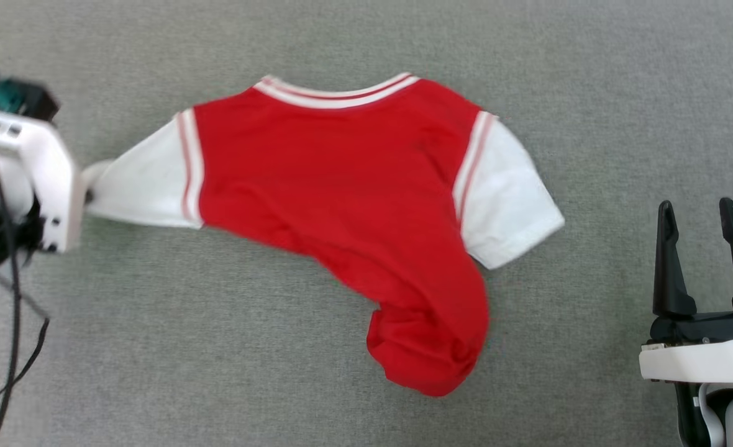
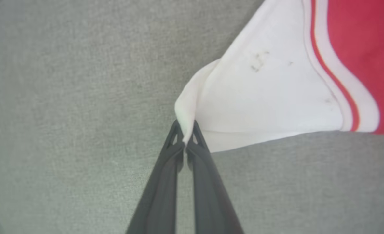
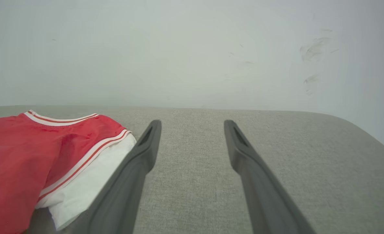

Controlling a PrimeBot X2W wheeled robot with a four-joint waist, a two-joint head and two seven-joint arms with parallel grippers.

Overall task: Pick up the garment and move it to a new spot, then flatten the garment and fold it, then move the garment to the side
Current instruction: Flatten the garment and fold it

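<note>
On grey woven cloth surface (image 1: 155,347), near its middle: red jersey-style T-shirt (image 1: 341,205) with white short sleeves and red-and-white stripe trim. Lies plain red side up, striped collar toward the far edge. Spreads fairly flat across the shoulders, then narrows and bunches at the hem end into a rounded red lump below the shirt's right sleeve. Right sleeve flat on the cloth.

At the tip of the shirt's left sleeve: left gripper (image 2: 185,138), two long dark fingers pressed together, pinching a fold of white sleeve cloth between the tips. Sleeve stretched out to a narrow point at the grip. Appears in the head view as a white wrist housing (image 1: 43,180) at the sleeve's end, with a black cable (image 1: 12,310) hanging beside it on the side away from the shirt.

Well to the right of the shirt, apart from it: right gripper (image 1: 705,248), dark fingers spread wide, pointing away from the robot, holding nothing. Sits low over the cloth in the right wrist view, shirt's right sleeve off to the left of the fingers.

Beyond the shirt's collar, past the far edge of the cloth: pale wall (image 3: 179,48) with a few dark scuff marks.
</note>
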